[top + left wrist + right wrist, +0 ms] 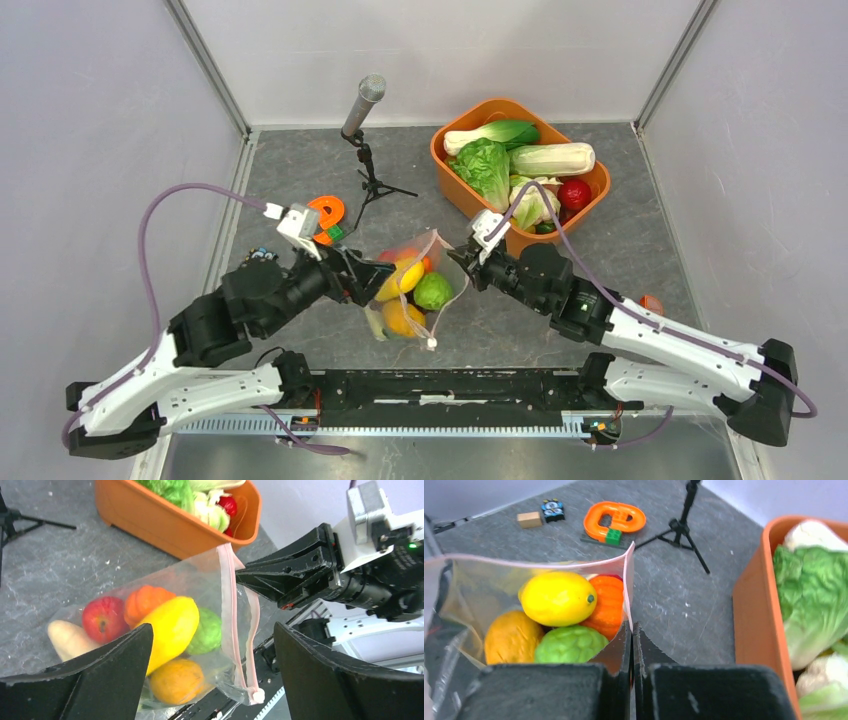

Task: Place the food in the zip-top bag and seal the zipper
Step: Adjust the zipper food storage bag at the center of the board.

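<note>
The clear zip-top bag [441, 262] hangs lifted at mid-table, holding a yellow lemon [170, 627], a red apple [102, 617], an orange piece [147, 602], a green piece [205, 630], a yellow-orange piece [175, 680] and a pale piece [70, 637]. Its pink zipper [227, 590] is parted, with the white slider [257, 695] at the low end. My right gripper [631, 627] is shut on the zipper strip at the bag's upper corner [462, 262]. My left gripper [212, 630] is open, its fingers [100, 670] on either side of the bag's mouth end, not touching it.
An orange tub [446, 182] of lettuce, cabbage and a red piece stands at the back right. A microphone on a tripod [365, 110] stands behind the bag. An orange ring toy [326, 212], a small block and a toy lie at the left. A small orange piece [651, 303] lies by the right arm.
</note>
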### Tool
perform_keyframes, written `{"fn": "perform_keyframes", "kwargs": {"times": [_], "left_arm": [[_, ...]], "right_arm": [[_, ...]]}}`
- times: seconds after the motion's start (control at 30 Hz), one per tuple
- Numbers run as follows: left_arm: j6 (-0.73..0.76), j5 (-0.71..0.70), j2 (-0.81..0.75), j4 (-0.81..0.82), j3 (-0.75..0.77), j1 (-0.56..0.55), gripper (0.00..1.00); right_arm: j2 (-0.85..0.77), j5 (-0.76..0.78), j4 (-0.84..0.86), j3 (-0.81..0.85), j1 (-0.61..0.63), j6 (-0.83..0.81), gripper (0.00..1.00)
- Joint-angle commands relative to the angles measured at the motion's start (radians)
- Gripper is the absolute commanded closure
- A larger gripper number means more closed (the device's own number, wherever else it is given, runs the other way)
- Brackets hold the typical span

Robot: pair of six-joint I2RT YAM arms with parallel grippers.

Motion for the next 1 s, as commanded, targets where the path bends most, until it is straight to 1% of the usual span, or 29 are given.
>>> {"fn": "perform_keyframes", "kwargs": {"times": [0.0, 0.07, 0.13, 0.2, 0.27, 0.33, 0.37, 0.5, 0.57, 0.67, 0.73, 0.83, 0.97], "left_arm": [[0.104, 0.028, -0.029, -0.039, 0.087, 0.000, 0.02], [0.132, 0.040, -0.030, -0.048, 0.101, -0.001, 0.00], [0.161, 0.060, -0.022, -0.045, 0.111, -0.001, 0.00], [0.189, 0.092, -0.002, -0.039, 0.129, -0.001, 0.00], [0.217, 0.135, 0.022, -0.032, 0.144, -0.001, 0.00], [0.245, 0.191, 0.045, -0.024, 0.150, -0.001, 0.00], [0.255, 0.213, 0.059, -0.021, 0.152, -0.001, 0.00], [0.312, 0.336, 0.100, -0.007, 0.151, 0.000, 0.02], [0.335, 0.388, 0.114, 0.011, 0.140, 0.000, 0.04], [0.369, 0.460, 0.132, 0.039, 0.115, -0.001, 0.07], [0.386, 0.476, 0.136, 0.062, 0.088, -0.002, 0.08], [0.388, 0.480, 0.124, 0.111, 0.034, -0.002, 0.09], [0.387, 0.458, 0.088, 0.165, -0.035, -0.002, 0.09]], "right_arm": [[-0.079, -0.191, 0.051, 0.091, -0.031, -0.162, 1.00], [-0.098, -0.286, 0.036, 0.116, -0.045, -0.207, 1.00], [-0.100, -0.389, -0.009, 0.161, -0.061, -0.254, 1.00], [-0.092, -0.528, -0.072, 0.221, -0.073, -0.302, 1.00], [-0.081, -0.654, -0.140, 0.289, -0.076, -0.339, 1.00], [-0.076, -0.761, -0.193, 0.328, -0.076, -0.410, 1.00], [-0.072, -0.790, -0.232, 0.346, -0.076, -0.450, 1.00], [-0.034, -0.858, -0.430, 0.446, -0.077, -0.607, 1.00], [-0.012, -0.872, -0.473, 0.470, -0.077, -0.648, 0.99], [0.027, -0.812, -0.466, 0.466, -0.078, -0.640, 0.98], [0.061, -0.779, -0.463, 0.452, -0.080, -0.635, 0.98], [0.118, -0.731, -0.430, 0.418, -0.096, -0.604, 0.97], [0.165, -0.735, -0.368, 0.391, -0.148, -0.573, 0.97]]}}
